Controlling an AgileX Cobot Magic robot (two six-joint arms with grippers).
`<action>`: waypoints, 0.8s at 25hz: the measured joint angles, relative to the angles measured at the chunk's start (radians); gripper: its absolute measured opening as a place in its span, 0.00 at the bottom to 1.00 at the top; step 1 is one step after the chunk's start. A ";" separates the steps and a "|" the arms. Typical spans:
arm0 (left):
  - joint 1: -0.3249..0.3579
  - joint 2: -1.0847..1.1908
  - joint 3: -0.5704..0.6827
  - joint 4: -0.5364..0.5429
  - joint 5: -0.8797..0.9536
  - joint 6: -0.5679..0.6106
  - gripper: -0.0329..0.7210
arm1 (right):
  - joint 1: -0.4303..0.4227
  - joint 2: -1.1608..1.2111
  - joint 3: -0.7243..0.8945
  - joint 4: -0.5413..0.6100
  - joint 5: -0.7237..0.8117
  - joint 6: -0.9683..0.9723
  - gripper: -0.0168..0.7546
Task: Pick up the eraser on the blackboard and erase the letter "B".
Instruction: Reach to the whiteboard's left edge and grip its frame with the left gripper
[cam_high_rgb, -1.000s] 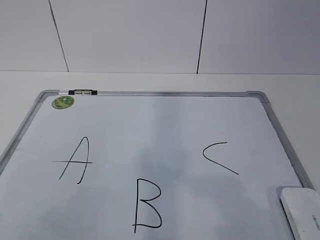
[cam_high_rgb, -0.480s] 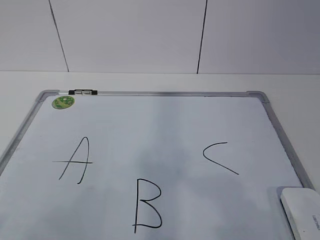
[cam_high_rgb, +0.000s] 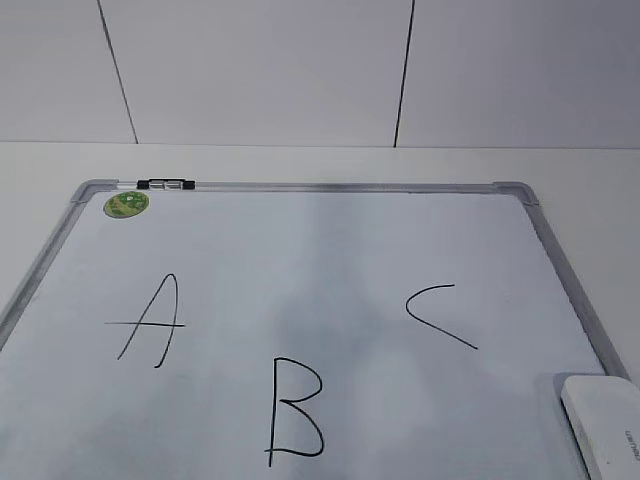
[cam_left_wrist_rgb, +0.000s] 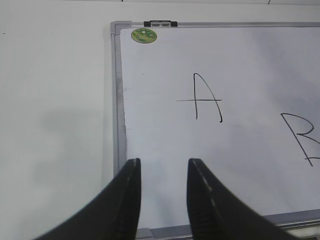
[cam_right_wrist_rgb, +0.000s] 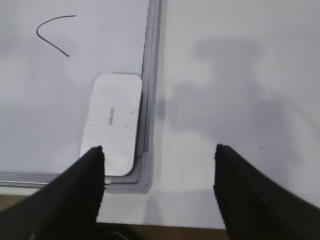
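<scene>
The blackboard is a white board with a silver frame, lying flat on the table. It bears the black letters "A", "B" and "C". The white eraser lies at the board's near right corner, against the frame. In the right wrist view the eraser lies just ahead and left of my right gripper, which is wide open and empty. My left gripper is open and empty over the board's near left corner, with "A" ahead and "B" at the right edge.
A round green sticker and a black-silver clip sit at the board's far left corner. The white table runs round the board to a white panelled wall. The table's front edge shows under the right gripper.
</scene>
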 joint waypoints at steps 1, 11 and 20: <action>0.000 0.000 0.000 0.000 0.000 0.000 0.36 | 0.000 0.031 -0.012 0.000 0.005 0.027 0.72; 0.000 0.193 0.000 0.002 0.004 0.000 0.36 | 0.000 0.238 -0.081 0.112 0.007 0.113 0.72; 0.000 0.609 -0.088 0.008 -0.045 0.000 0.36 | 0.000 0.375 -0.097 0.143 0.007 0.117 0.72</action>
